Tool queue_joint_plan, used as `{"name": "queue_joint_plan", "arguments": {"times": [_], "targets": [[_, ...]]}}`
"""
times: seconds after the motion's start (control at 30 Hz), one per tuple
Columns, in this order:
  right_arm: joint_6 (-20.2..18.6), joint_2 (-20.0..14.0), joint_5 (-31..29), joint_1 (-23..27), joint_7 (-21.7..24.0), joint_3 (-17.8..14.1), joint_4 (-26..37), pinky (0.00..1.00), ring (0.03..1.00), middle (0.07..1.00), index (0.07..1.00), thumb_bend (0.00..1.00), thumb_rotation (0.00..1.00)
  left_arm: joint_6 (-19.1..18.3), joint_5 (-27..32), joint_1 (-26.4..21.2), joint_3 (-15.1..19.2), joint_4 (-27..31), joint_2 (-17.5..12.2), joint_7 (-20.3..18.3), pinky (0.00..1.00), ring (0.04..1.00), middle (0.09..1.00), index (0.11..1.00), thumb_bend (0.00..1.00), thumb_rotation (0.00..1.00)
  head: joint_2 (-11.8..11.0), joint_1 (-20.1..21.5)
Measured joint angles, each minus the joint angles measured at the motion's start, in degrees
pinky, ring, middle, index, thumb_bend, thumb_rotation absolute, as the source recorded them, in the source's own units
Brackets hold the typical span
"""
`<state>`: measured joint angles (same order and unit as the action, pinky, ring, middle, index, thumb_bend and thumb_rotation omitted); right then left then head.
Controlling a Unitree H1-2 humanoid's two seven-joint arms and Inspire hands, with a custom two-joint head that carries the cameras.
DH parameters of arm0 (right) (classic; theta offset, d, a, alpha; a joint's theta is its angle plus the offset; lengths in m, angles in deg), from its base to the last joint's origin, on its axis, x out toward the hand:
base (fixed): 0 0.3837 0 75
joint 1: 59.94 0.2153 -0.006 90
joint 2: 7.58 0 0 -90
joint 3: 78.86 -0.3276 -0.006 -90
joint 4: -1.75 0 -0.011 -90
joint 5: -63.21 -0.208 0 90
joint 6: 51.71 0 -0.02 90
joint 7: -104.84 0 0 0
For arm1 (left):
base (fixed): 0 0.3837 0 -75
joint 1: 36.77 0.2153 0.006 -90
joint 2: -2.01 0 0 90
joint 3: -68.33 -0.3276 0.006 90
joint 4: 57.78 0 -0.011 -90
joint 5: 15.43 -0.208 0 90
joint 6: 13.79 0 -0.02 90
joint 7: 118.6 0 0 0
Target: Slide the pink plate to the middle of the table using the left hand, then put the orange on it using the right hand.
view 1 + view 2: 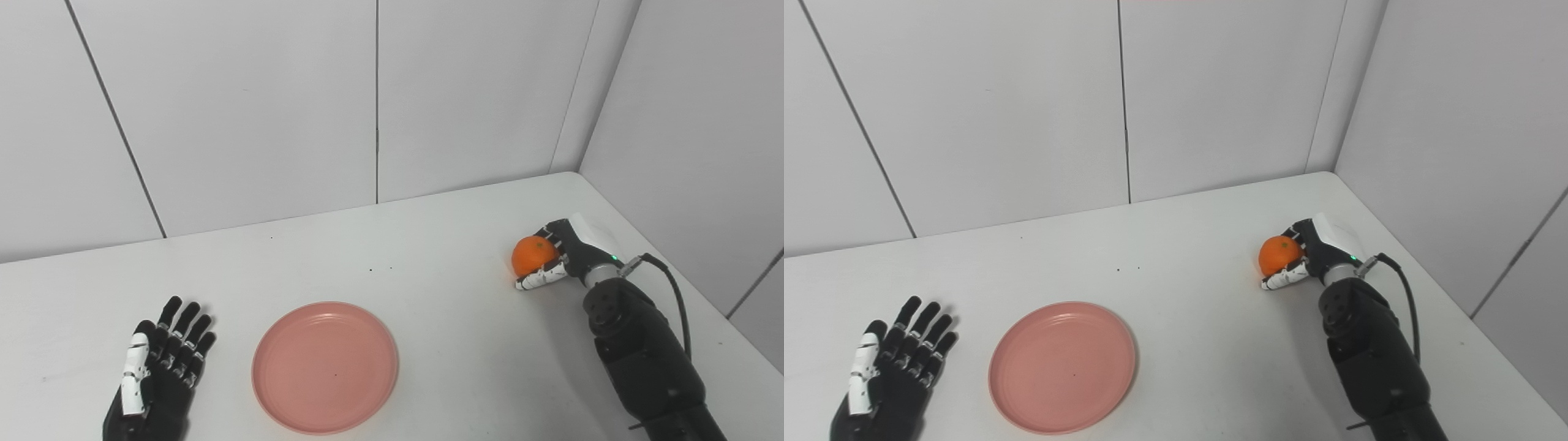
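Now, as was seen across both head views:

Table (465, 343): white, set w/ walls at the back & at the right.

Pink plate (325, 366): was found flat on the table, near the front edge, a bit left of centre. Nothing was seen on it.

Left hand (158, 373): was laid palm down on the table just left of the plate, not touching it. Fingers were spread & straight, nothing was held.

Orange (533, 255): was seen at the right side of the table, well apart from the plate, toward the back-right corner.

Right hand (560, 257): was wrapped round the orange from the right, w/ white thumb under its front & dark fingers over the far side. Whether the fruit was lifted off the table or still resting on it couldn't be told.

Right forearm (643, 361): black, was angled in from the bottom right, w/ a cable looped at the wrist.
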<state>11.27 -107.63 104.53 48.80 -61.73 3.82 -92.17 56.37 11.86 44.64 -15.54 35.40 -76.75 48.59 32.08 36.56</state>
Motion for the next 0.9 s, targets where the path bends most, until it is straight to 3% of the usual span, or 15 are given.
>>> {"name": "queue_joint_plan", "arguments": {"times": [0.37,0.7,0.9], "targets": [[-0.07,1.15,0.68,-0.21,2.46,-2.42,2.13,0.4,0.469,0.524,0.489,0.51,0.14,-1.0,0.02,0.06,0.03,0.58,0.03,0.44,1.0,0.973,0.975,0.975,0.35,1.0,0.18,-0.44],[-0.12,2.71,0.41,-0.38,3.9,-5.72,12.37,0.42,0.475,0.526,0.489,0.5,0.14,-1.01,0.02,0.12,-0.03,0.66,0.05,0.41,1.0,0.966,0.973,0.976,0.34,1.0,0.35,-1.23],[-0.19,3.65,0.22,-0.19,4.72,-5.76,17.48,0.44,0.481,0.522,0.488,0.51,0.14,-1.01,0.02,0.18,-0.11,0.72,0.18,0.41,0.99,0.964,0.97,0.973,0.35,1.0,0.53,-2.19]]}}
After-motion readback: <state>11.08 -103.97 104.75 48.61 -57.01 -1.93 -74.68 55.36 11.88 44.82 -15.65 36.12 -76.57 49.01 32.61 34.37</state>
